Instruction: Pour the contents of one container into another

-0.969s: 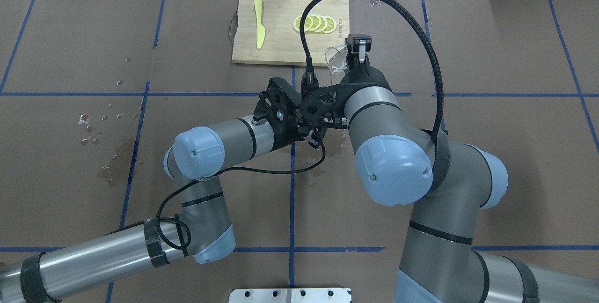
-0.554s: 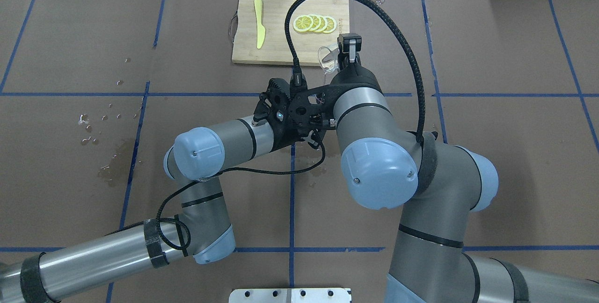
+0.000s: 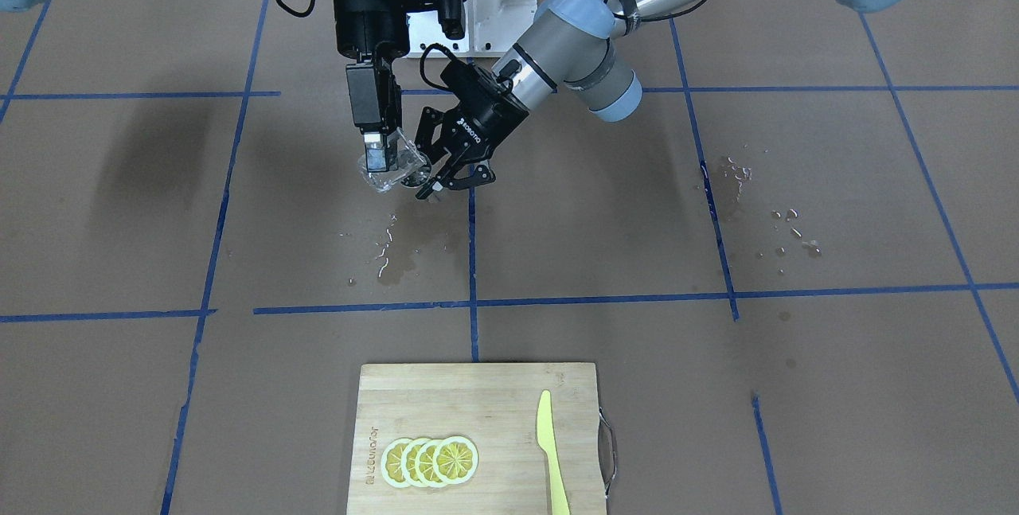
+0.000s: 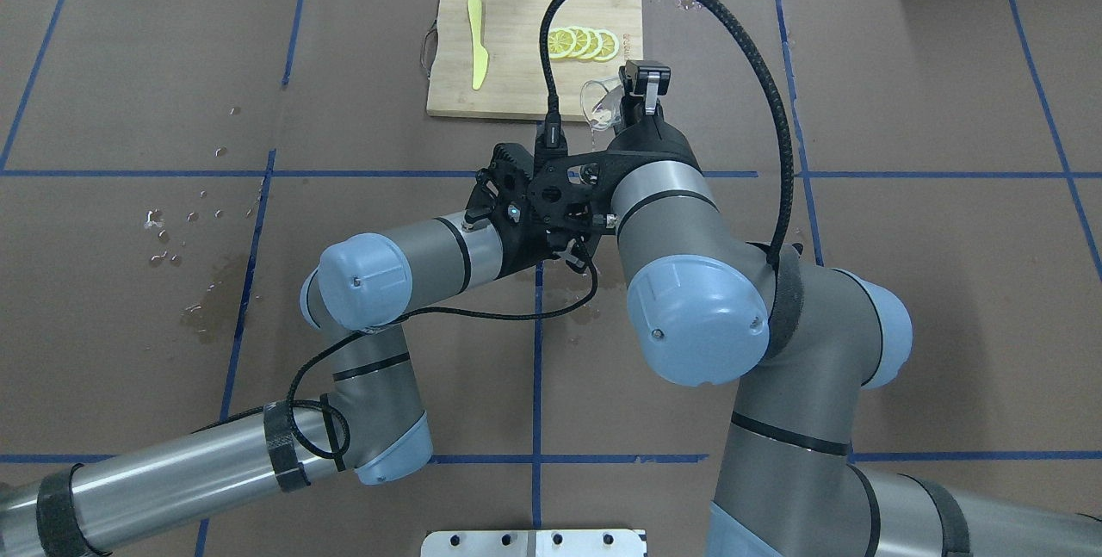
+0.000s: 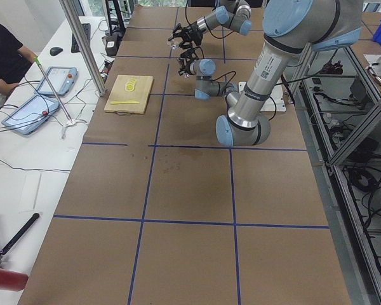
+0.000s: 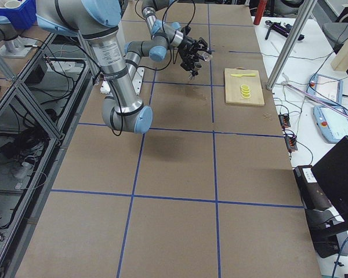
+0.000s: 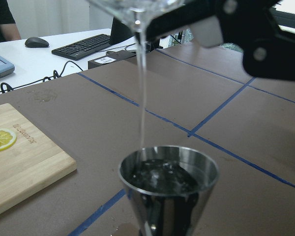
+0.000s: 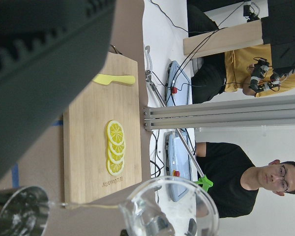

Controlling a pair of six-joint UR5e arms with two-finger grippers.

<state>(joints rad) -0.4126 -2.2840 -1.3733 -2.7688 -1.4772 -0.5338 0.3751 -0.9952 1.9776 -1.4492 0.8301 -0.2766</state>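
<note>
Steel cup [image 7: 168, 172], clamped in left hand [image 3: 446, 177], looks mostly full; stream [image 7: 142, 93] runs from tilted glass [image 3: 402, 162] clamped in right hand [image 3: 380, 157], so mid-pour, levelling left.

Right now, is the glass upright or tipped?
Tipped. A thin stream runs from the lip of the glass down into the metal cup below it, which holds liquid.

The brown tabletop [image 3: 796, 181], divided into squares by blue tape lines [image 3: 473, 332], carries a wooden cutting board [image 3: 493, 403] on the side away from the robot and scattered wet patches [image 3: 398, 260].
</note>
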